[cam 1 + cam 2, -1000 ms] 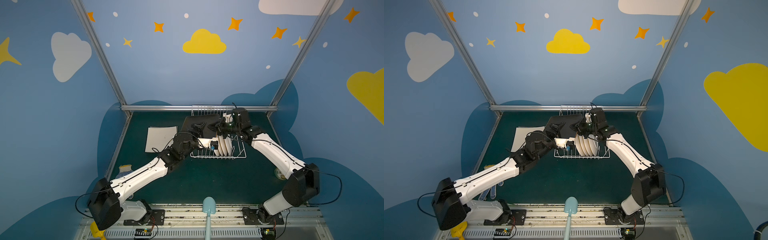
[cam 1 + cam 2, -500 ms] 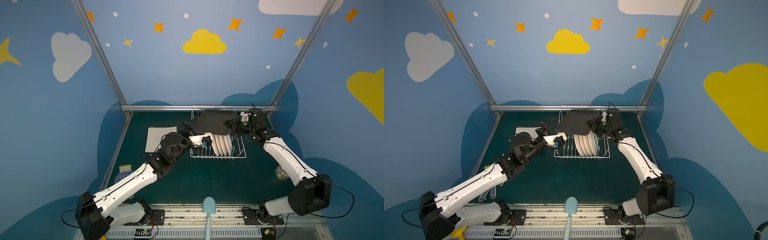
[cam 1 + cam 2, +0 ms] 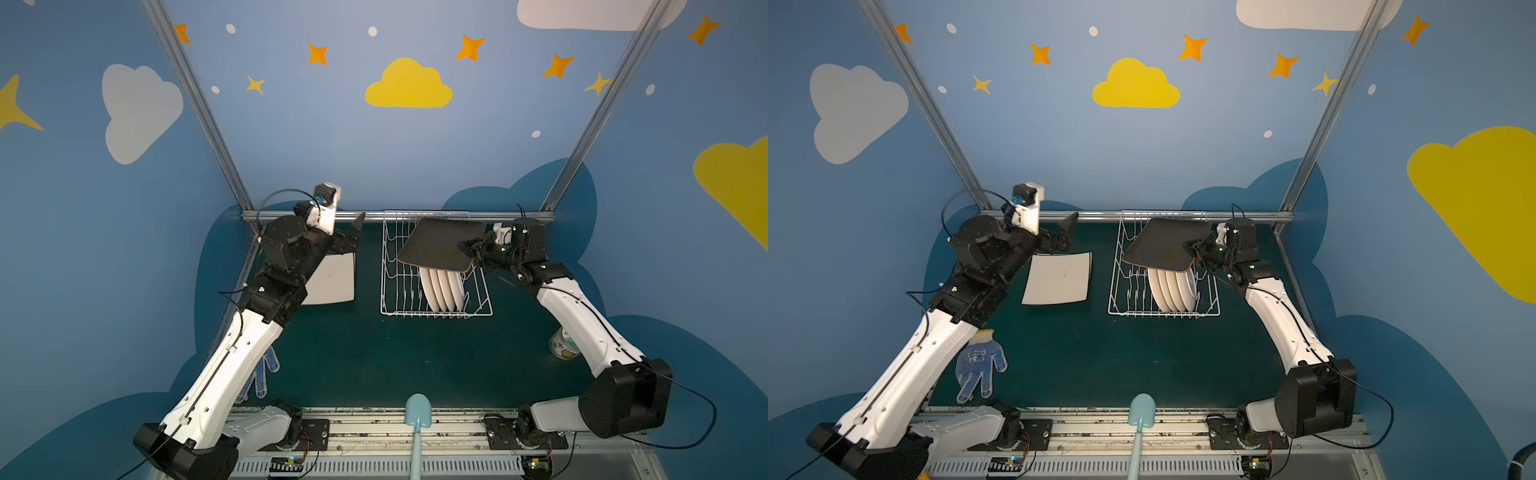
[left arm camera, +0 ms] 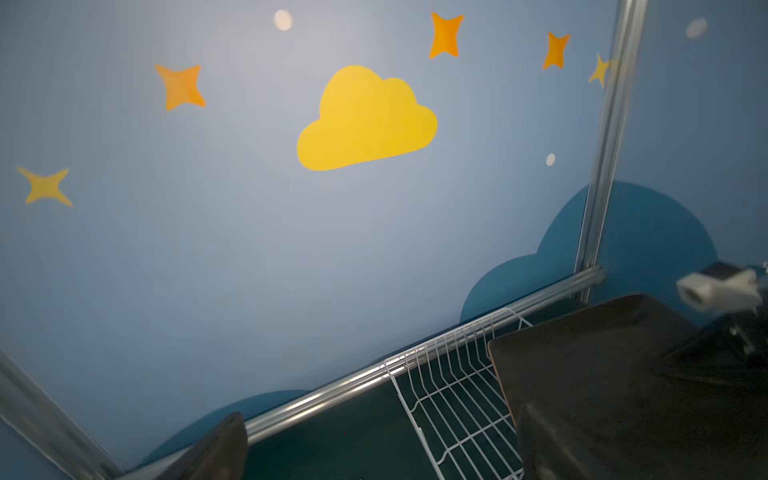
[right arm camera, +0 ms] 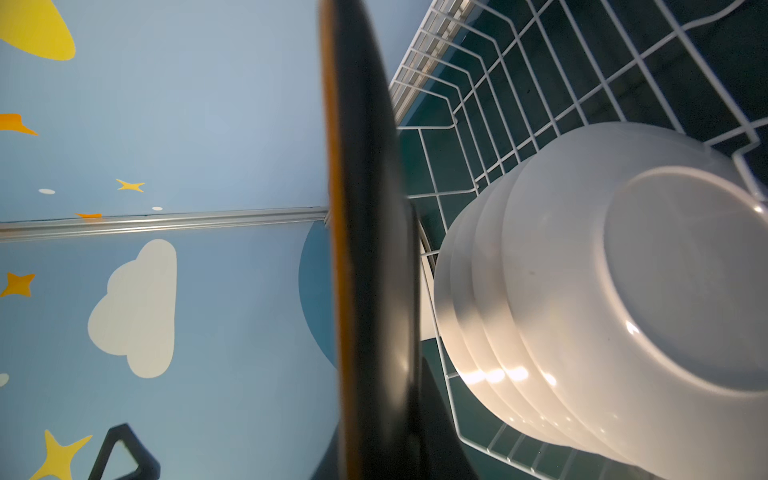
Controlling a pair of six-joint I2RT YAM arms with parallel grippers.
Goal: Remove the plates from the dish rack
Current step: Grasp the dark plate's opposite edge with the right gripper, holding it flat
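Your right gripper [image 3: 468,248] pinches the black plate [image 3: 436,245] by its right edge, held near flat above the rack [image 3: 383,270] and the four round plates [image 3: 442,286]. It stretches left from the jaws, toward the white plate [image 3: 1059,278] on the mat [image 3: 374,353]. Your left gripper [image 3: 355,232] hangs spread wide above that plate's far edge; bare mat lies in front

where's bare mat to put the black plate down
Widest free patch: the mat in front of the dish rack, between the glove and the right arm. The strip between cream plate and rack is narrow; the left arm crowds it.
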